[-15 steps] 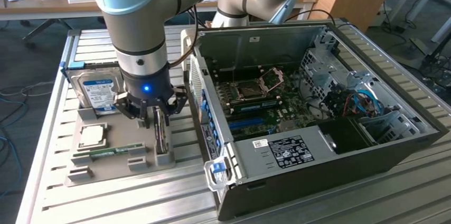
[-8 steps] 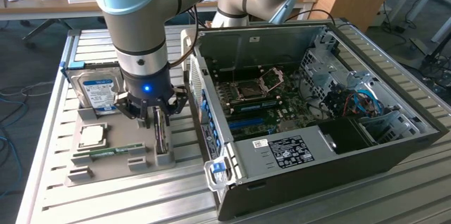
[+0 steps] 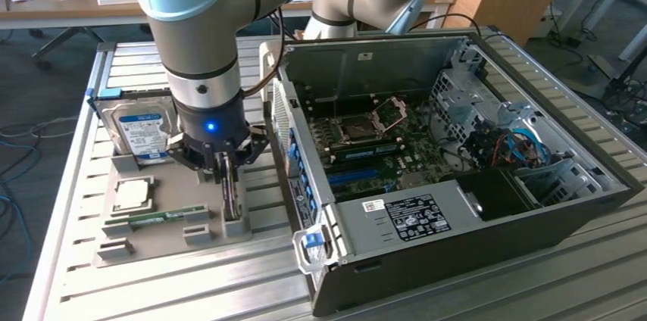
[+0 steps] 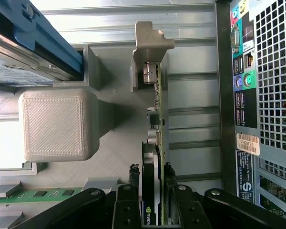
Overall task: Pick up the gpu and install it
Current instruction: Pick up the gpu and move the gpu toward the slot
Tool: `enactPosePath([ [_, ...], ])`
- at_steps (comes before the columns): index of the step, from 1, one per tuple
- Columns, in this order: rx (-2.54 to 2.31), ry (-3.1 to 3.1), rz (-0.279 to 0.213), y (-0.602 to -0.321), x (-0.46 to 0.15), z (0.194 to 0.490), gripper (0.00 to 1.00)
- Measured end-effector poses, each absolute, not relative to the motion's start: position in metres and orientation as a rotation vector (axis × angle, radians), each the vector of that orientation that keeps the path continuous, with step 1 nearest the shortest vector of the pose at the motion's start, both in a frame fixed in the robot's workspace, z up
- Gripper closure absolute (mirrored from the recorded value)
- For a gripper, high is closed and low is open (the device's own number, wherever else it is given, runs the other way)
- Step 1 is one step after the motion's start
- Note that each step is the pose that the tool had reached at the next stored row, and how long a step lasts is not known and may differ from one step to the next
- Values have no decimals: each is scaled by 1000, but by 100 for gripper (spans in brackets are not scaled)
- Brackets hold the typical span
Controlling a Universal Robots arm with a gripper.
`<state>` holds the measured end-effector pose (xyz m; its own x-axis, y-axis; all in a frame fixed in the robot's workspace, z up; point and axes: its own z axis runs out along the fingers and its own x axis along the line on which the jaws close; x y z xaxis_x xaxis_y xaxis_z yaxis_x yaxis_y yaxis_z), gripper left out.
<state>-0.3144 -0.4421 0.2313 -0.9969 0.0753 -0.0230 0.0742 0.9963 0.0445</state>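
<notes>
Grey plastic holder (image 3: 167, 185) keeps the gpu (image 4: 158, 119) standing on edge; the gripper (image 3: 230, 179) straddles it from above, black fingers (image 4: 128, 202) pinching both faces, beside the open case (image 3: 455, 249).

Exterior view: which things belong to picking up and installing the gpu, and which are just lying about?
Part of the job:
- gpu, standing on edge in the gray holder
- gripper, down at the gpu
- open computer case
- motherboard inside it

Just lying about:
- blue-labelled hard drive
- green memory stick
- processor
</notes>
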Motion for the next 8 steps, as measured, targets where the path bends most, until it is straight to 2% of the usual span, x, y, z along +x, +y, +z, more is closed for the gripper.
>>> enactPosePath([
  [8,117,3114,68,-442,-314,231,67],
])
